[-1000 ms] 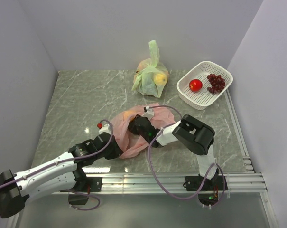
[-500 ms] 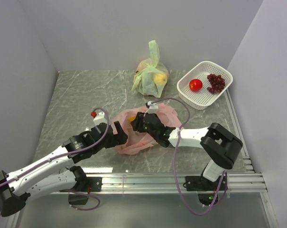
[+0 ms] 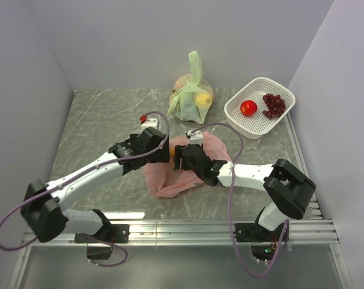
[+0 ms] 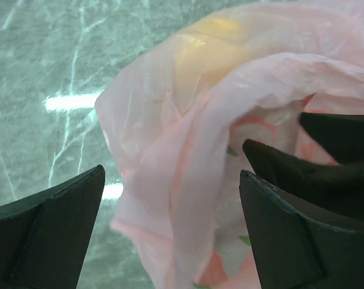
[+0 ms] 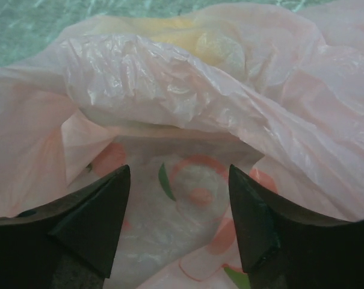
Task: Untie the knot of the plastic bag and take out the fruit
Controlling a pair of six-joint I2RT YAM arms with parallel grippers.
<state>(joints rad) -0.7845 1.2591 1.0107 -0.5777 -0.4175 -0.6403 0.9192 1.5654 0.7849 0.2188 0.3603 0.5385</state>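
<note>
The pink plastic bag (image 3: 183,176) lies crumpled mid-table, its mouth gaping in the right wrist view; the knot is hidden. An orange-yellow fruit (image 4: 215,42) shows through the plastic (image 5: 169,29). My left gripper (image 3: 162,152) is open at the bag's far left edge, and a fold of the bag (image 4: 188,180) hangs between its jaws (image 4: 171,174). My right gripper (image 3: 180,159) is open too (image 5: 178,170), facing the bag's printed inner wall (image 5: 200,186). A red round fruit (image 3: 248,108) and dark grapes (image 3: 274,105) lie in the white basket (image 3: 239,120).
A tied light green bag (image 3: 192,96) with yellowish fruits stands at the back centre, left of the basket. Grey walls close in the marble table on three sides. A metal rail (image 3: 218,229) runs along the near edge.
My left gripper opened, let go of the bag's near left corner and swung to its far left side. My right gripper opened wider and rose over the bag.
</note>
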